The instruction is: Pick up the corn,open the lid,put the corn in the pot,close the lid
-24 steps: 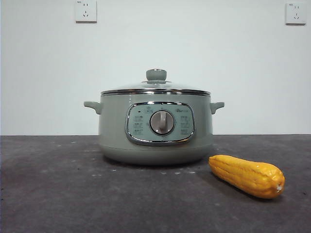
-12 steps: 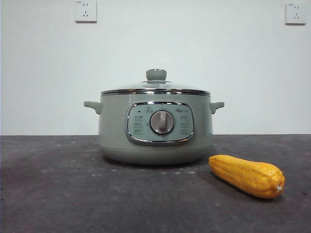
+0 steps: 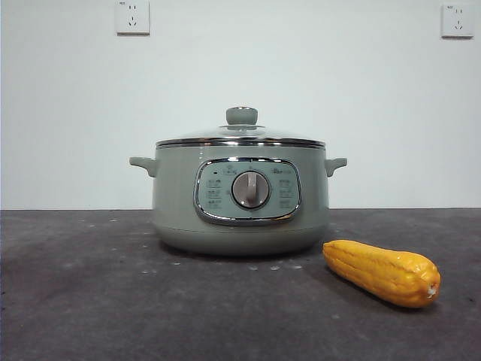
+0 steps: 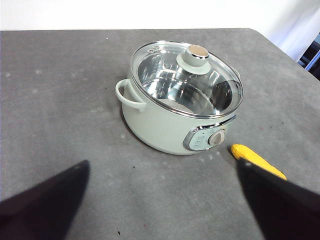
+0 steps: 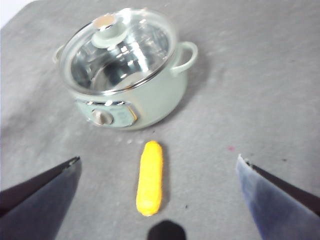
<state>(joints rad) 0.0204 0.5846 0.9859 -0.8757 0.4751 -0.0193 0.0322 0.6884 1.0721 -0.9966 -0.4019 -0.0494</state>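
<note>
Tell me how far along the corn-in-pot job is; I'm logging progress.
Nothing is done yet. The yellow-orange tapered corn cob lies on the dark table beside the sage-green electric pot, whose domed glass lid is on. The right gripper hangs open above the corn, empty; the left gripper is also open. All four steps remain.

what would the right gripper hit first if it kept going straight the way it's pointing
Probably the corn: it lies beyond the open jaws of the right gripper, nearer than the pot. Depth is unclear, so the gripper might meet the table just beside the cob.
</note>
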